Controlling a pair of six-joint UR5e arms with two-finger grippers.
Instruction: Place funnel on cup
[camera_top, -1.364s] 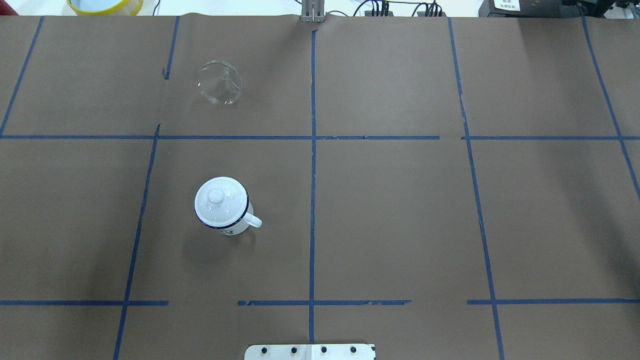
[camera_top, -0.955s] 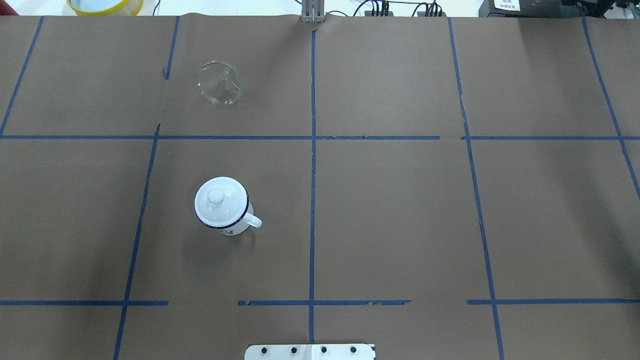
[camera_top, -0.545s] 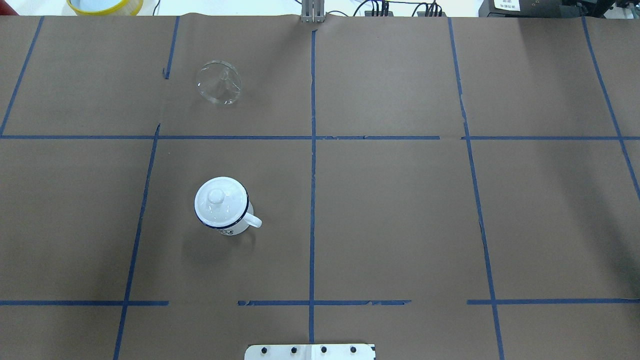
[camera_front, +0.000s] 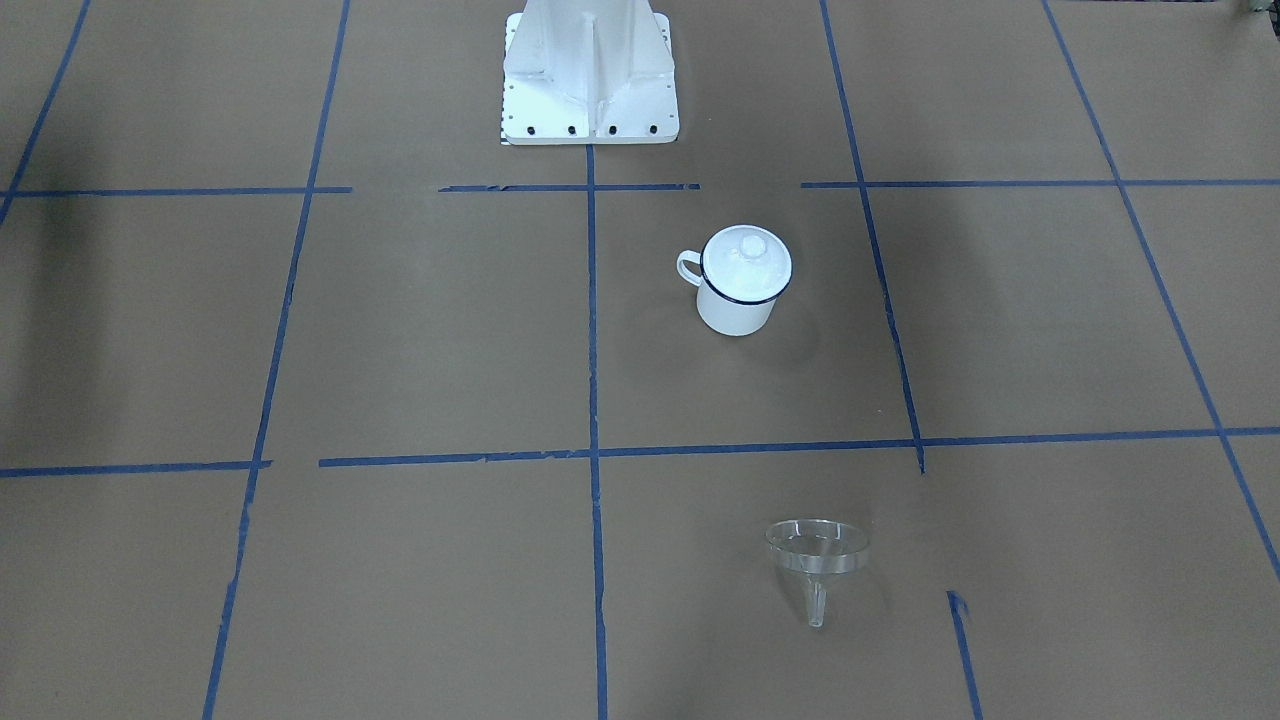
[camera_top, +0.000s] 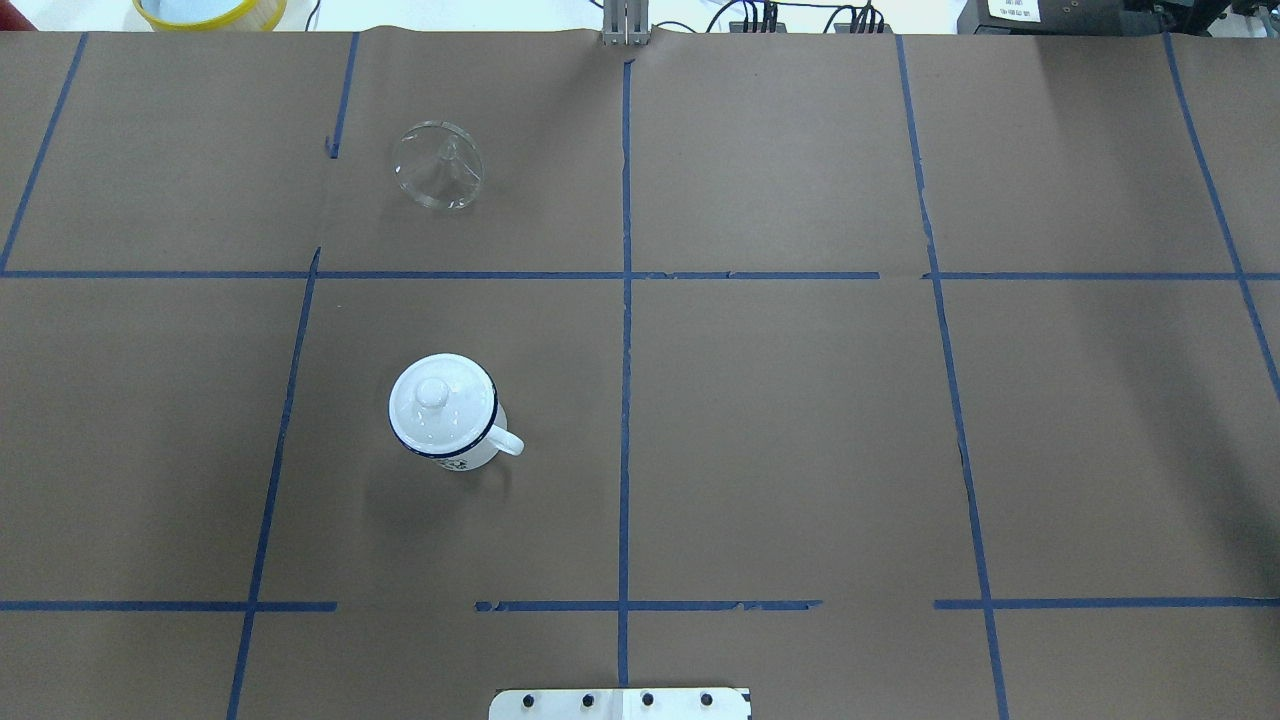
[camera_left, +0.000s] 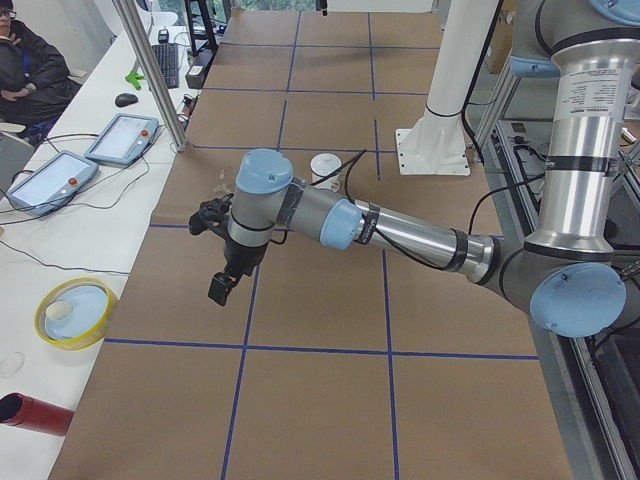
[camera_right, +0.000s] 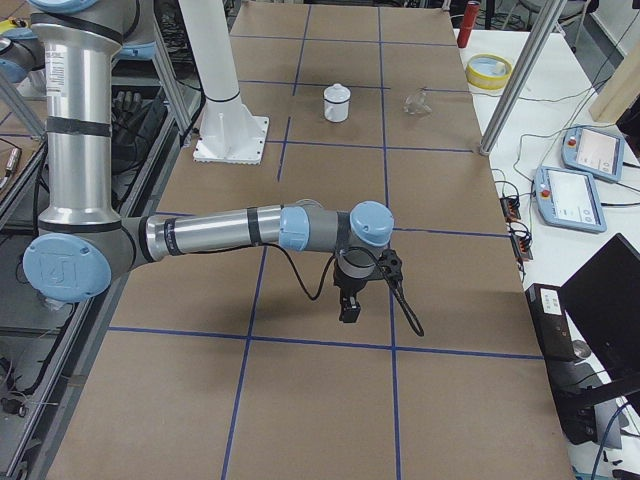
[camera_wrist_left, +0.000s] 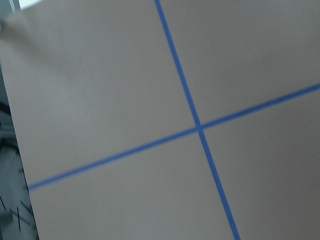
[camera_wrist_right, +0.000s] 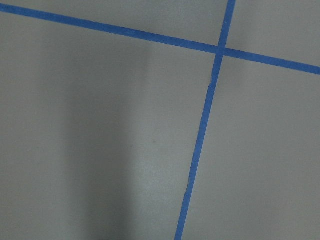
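Opposed overhead and front views share the cup (camera_front: 737, 312).

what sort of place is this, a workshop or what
Most likely a robotics lab: the robot's left arm reaches over a paper-covered table gridded with blue tape, and control tablets lie alongside.

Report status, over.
Left gripper, right gripper: clear of objects, open or shut unknown. Funnel loose on table, apart from cup. Lid on cup, blocking its mouth.
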